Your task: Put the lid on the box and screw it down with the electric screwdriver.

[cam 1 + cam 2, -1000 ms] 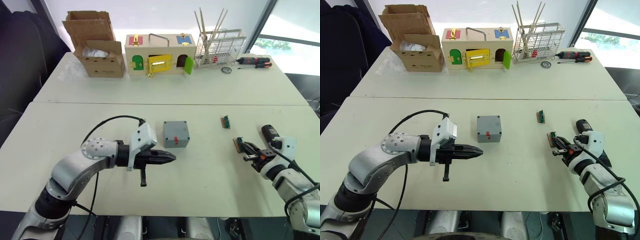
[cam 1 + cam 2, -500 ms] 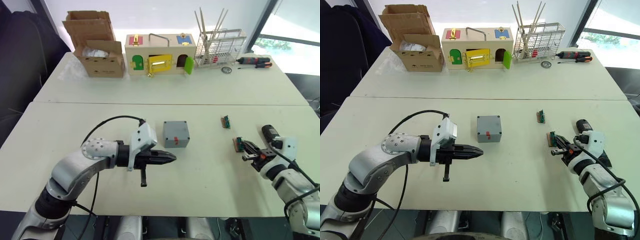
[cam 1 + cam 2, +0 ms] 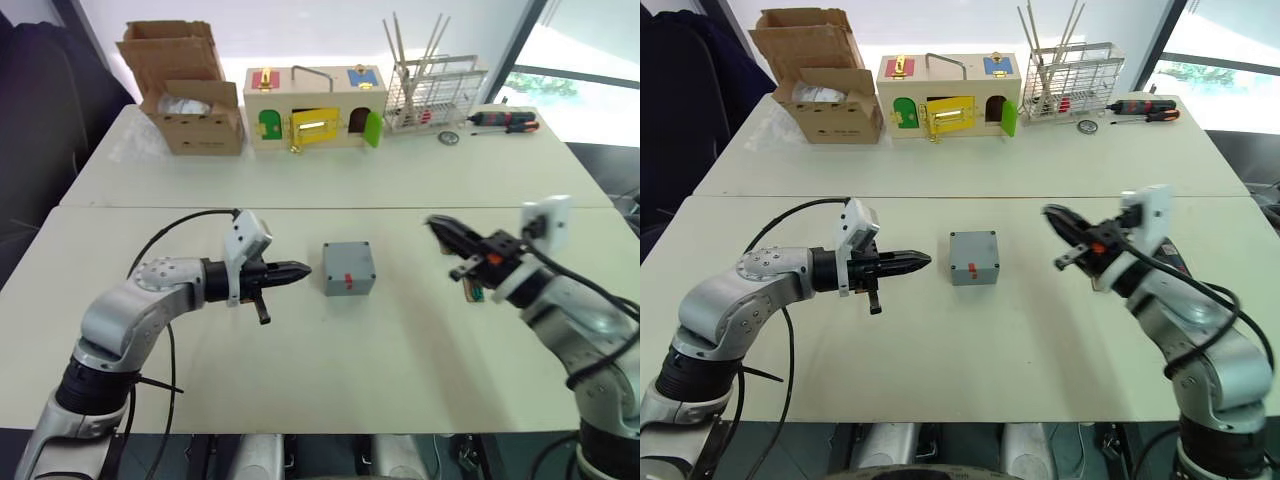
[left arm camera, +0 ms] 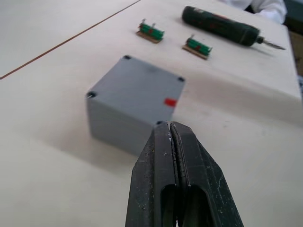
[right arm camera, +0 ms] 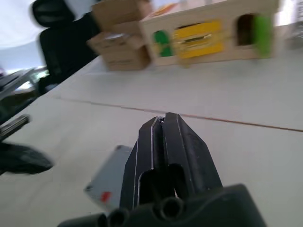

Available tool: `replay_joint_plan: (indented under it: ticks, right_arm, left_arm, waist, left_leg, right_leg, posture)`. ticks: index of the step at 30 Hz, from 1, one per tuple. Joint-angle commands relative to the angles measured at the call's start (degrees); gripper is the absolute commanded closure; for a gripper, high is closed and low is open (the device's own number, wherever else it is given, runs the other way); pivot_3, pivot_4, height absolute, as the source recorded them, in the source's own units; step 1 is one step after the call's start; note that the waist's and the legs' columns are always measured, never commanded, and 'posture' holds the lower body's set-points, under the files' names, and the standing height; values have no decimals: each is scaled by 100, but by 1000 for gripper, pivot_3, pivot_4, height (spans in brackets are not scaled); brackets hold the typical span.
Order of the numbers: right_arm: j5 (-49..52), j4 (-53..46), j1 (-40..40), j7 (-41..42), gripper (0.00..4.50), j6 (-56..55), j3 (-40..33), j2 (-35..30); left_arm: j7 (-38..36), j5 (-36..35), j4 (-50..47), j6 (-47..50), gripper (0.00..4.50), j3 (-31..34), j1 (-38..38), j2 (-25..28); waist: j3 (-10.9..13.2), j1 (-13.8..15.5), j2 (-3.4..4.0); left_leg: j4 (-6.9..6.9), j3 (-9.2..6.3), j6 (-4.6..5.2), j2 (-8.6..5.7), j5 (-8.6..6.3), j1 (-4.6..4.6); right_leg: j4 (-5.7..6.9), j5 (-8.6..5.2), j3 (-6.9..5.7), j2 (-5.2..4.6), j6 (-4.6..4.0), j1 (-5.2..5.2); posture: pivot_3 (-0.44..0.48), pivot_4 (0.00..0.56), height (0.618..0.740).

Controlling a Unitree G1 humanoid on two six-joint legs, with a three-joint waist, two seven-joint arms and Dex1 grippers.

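Note:
The grey box (image 3: 349, 268) with a small red mark stands in the middle of the near table. Its top is a closed flat face with corner screw holes; I cannot tell whether that face is the lid. My left gripper (image 3: 305, 269) is shut and empty, pointing at the box from its left, a short gap away; the box (image 4: 135, 101) sits just beyond the fingers. My right gripper (image 3: 433, 221) is shut and empty, raised above the table to the right of the box. The electric screwdriver (image 4: 220, 32) lies on the table to the right of the box.
Two small green circuit boards (image 4: 150, 32) (image 4: 198, 46) lie between the box and the screwdriver. On the far table stand a cardboard box (image 3: 195, 110), a wooden latch box (image 3: 315, 105), a wire rack (image 3: 432, 90) and hand screwdrivers (image 3: 505, 122).
My right gripper has risen off the table at the right and swung in toward the box. My left gripper has moved from in front of the box to its left side.

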Motion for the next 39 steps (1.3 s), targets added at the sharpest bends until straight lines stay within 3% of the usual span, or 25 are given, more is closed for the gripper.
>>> replay_joint_plan:
  ticks: [1, 17, 39]
  right_arm:
    - [-273, 457, -249, 289, 4423, -234, 567, 88]
    - [-1148, 1875, -672, 756, 4423, -1104, 1108, 400]
    - [-1501, 2374, -810, 733, 4423, -1269, 988, 718]
  left_arm:
    - [51, -54, -226, -34, 4500, 189, 69, 46]
    - [501, -88, -601, 57, 4500, 139, 290, -87]
    - [544, -57, -712, 72, 4500, 109, 349, -80]
  waist:
    - [1, 22, -2]
    - [6, 5, -7]
    - [6, -8, -7]
  left_leg:
    - [0, 1, 0, -3, 0, -2]
    - [12, 4, -18, -1, 11, -5]
    - [11, 6, -26, 0, 15, -5]
  right_leg:
    - [0, 0, 0, -3, 0, 0]
    - [8, 3, 0, -3, 4, -3]
    - [9, 3, 1, -3, 4, -4]
  posture:
    - [0, 150, 728]
    - [0, 150, 728]
    - [0, 150, 728]
